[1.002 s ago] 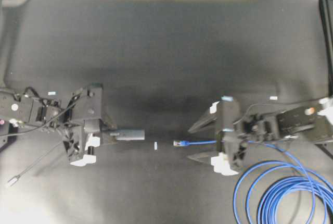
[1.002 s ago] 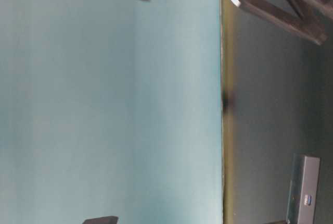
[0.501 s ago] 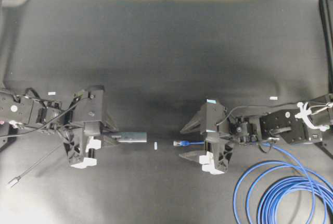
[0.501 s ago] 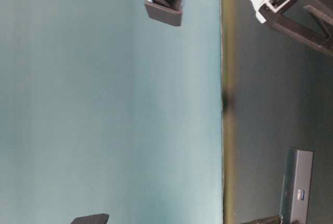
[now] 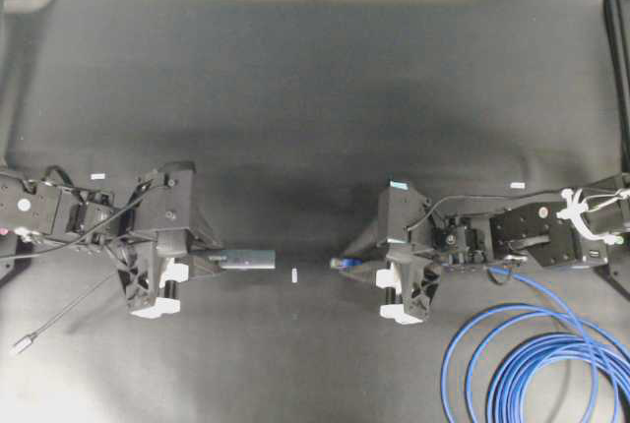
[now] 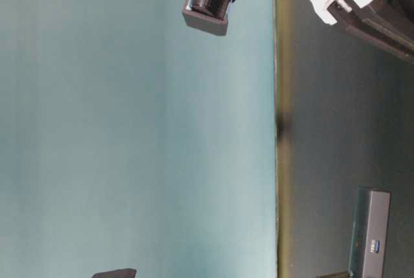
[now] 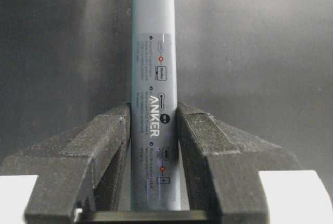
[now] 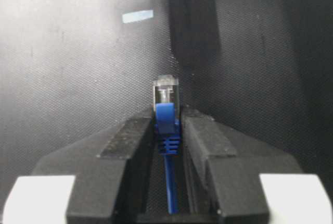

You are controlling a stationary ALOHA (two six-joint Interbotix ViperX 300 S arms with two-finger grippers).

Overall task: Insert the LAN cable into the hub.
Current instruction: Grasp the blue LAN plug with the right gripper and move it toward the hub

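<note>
The hub [image 5: 246, 260], a slim dark grey bar, sticks out to the right from my left gripper [image 5: 219, 261], which is shut on it. In the left wrist view the hub [image 7: 153, 67] stands between both fingers [image 7: 112, 135] with its printed label facing the camera. It also shows in the table-level view [image 6: 370, 239]. My right gripper [image 5: 366, 266] is shut on the blue LAN cable just behind its clear plug [image 5: 340, 264]. In the right wrist view the plug [image 8: 166, 89] pokes out past the gripper [image 8: 167, 117]. Plug and hub end face each other across a gap.
The LAN cable's coil [image 5: 551, 364] lies at the front right, under the right arm. The hub's thin grey tail ends in a silver plug [image 5: 22, 344] at the front left. A small white tape mark [image 5: 294, 275] lies on the black mat between the grippers.
My right gripper was open around the blue cable end; it has moved left and shut on it. The left gripper still holds the hub in about the same place.
</note>
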